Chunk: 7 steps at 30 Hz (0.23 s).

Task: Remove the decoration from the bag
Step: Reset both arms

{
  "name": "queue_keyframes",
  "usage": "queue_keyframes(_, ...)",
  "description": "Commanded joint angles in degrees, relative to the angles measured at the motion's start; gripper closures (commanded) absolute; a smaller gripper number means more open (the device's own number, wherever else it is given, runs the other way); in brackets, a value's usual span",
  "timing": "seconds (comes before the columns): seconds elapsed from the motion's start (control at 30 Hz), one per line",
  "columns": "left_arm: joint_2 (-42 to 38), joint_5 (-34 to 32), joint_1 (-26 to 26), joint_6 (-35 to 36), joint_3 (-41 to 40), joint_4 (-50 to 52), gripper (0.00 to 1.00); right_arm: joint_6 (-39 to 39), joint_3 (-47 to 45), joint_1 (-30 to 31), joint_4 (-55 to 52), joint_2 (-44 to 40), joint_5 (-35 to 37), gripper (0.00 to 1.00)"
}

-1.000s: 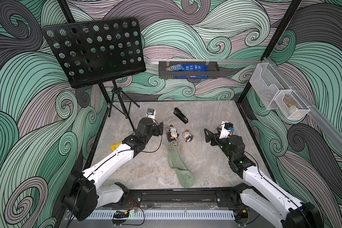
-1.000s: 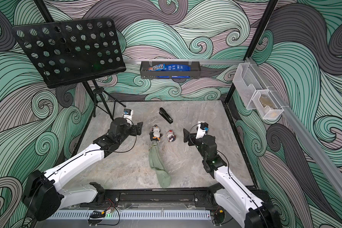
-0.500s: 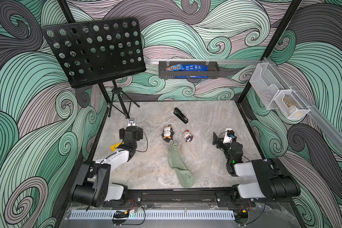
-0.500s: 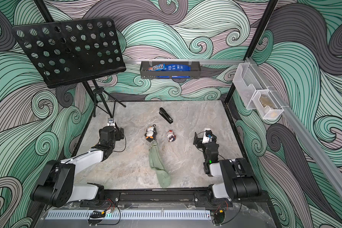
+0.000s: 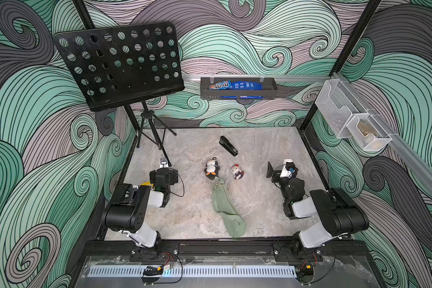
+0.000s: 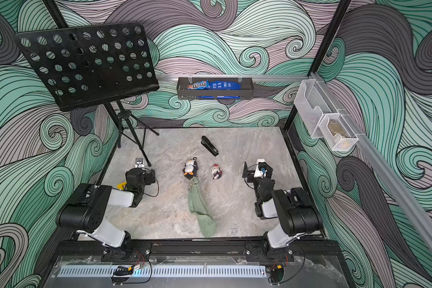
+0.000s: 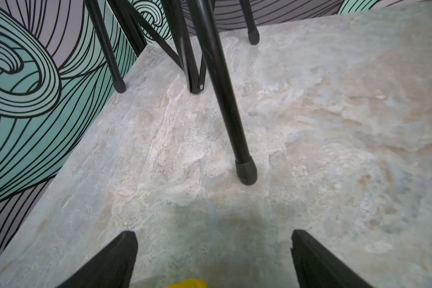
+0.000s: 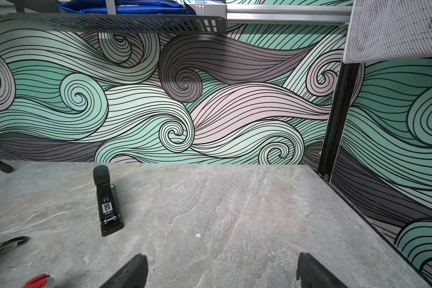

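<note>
Bag [image 5: 226, 209] flat on table [image 5: 272, 149], lower centre in both top views.
Left gripper [image 7: 212, 239] and right gripper [image 8: 220, 259]: jaws spread wide, holding nothing, both well apart from bag.

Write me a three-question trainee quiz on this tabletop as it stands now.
1. True or false: the left gripper and the right gripper are both open and hold nothing.
2. Which lies nearest the ring end of the bag? A) the stapler B) the penguin toy C) a foot of the music stand
3. Fill in: counting the penguin toy, ____ small plush toys lie on the table past the bag's ring end.
Key: 1 true; 2 B; 3 two, the penguin toy and the red-and-white toy.
</note>
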State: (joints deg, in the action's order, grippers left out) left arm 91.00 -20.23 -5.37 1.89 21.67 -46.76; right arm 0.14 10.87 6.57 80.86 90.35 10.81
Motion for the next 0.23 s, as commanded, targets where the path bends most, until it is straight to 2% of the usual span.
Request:
queue_keyframes(0.0,-0.21,2.42,0.63,-0.25,1.24,-5.62,0.01,-0.41,0.45,0.19,1.45,0.57,1.76,0.01)
queue_keyframes(0.2,-0.18,2.55,0.71,-0.21,1.02,-5.98,0.01,0.08,0.91,-0.89,0.14,0.44,-0.79,0.01)
